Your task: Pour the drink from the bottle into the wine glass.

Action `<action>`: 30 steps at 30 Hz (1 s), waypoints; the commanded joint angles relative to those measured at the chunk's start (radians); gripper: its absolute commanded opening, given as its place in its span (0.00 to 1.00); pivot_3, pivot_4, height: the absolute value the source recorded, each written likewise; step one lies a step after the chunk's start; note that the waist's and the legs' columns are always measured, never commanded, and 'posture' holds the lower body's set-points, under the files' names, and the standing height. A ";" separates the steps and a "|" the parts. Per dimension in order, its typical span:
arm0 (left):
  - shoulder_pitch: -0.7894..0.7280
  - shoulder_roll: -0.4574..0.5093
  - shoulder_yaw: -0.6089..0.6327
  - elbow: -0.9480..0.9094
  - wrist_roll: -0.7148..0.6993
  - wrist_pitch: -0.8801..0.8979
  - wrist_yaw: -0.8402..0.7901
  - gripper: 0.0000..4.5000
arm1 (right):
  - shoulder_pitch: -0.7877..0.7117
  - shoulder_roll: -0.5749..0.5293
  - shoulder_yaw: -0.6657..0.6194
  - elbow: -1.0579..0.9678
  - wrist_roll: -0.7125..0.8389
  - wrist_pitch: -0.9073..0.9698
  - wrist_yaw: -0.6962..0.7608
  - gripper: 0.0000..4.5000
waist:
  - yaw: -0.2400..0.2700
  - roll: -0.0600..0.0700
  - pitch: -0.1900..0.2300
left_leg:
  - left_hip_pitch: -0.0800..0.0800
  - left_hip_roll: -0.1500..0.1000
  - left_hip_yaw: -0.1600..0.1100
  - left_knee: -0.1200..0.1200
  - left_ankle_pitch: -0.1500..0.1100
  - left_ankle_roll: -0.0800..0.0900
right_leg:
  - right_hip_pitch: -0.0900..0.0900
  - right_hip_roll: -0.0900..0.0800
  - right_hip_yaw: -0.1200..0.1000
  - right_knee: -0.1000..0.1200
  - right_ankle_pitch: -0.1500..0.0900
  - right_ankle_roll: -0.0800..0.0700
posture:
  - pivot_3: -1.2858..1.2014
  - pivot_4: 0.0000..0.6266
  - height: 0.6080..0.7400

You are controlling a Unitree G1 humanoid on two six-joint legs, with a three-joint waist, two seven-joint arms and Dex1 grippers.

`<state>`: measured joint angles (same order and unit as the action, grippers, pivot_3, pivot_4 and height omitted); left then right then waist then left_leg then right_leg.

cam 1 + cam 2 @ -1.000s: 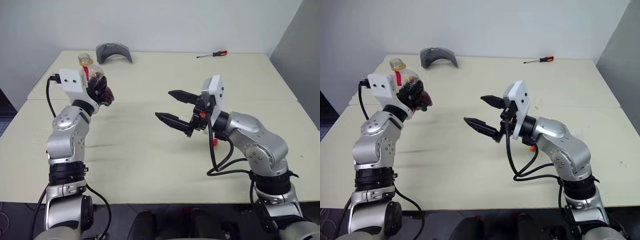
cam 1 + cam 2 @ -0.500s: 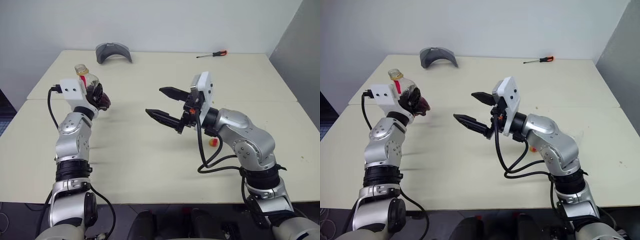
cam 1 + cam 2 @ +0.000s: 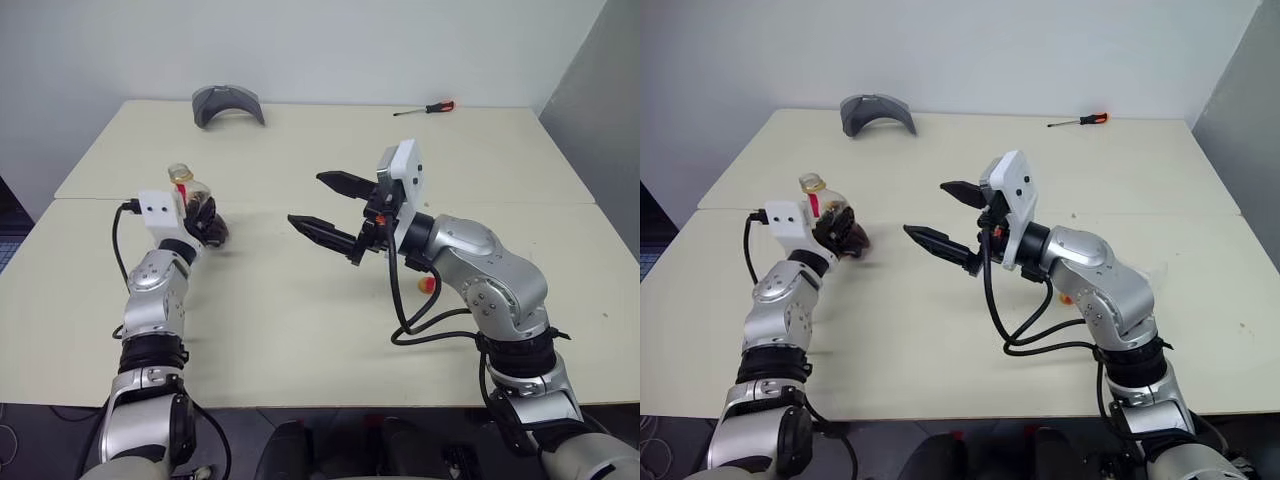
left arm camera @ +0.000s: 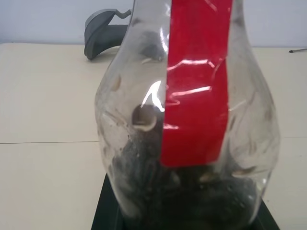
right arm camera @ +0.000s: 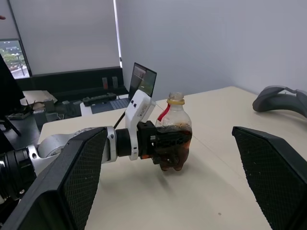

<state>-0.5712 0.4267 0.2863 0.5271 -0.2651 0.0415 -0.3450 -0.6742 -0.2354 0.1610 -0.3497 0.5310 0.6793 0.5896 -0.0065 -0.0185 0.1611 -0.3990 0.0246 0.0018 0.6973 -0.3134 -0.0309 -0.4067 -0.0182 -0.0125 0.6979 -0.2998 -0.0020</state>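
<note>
L gripper point(image 3: 205, 222) is clamped on the small clear plastic bottle point(image 3: 192, 195) of dark drink point(image 5: 173, 140), upright, low over the cream table point(image 3: 300, 330) near its left edge. R gripper point(image 3: 325, 207) hangs mid-table w/ fingers spread wide, holding nothing, bare tabletop between the two.

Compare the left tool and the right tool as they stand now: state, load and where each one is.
The left tool is shut on the bottle, while the right tool stands wide open and holds nothing. The left tool sits low, close to the table, at its left side; the right tool hangs higher, over the middle. The left tool points forward; the right tool points across, toward the bottle. Both have two black fingers on a white wrist housing.
</note>
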 commanded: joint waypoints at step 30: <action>0.048 -0.006 0.013 -0.059 0.003 -0.071 -0.009 1.00 | -0.031 0.025 -0.043 0.003 0.019 -0.016 -0.010 1.00 | -0.002 0.000 0.000 | 0.000 0.000 0.000 0.000 0.000 0.000 | 0.000 0.000 0.000 0.000 0.000 0.000 | 0.52 0.24 1.00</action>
<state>-0.5353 0.4165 0.2820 0.5348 -0.2508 -0.0391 -0.3639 -0.6821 -0.2147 0.1381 -0.3282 0.5320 0.6839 0.5700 -0.0085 -0.0187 0.1610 -0.3989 0.0248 0.0018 0.6971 -0.3136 -0.0306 -0.4067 -0.0183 -0.0124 0.6979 -0.2998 -0.0020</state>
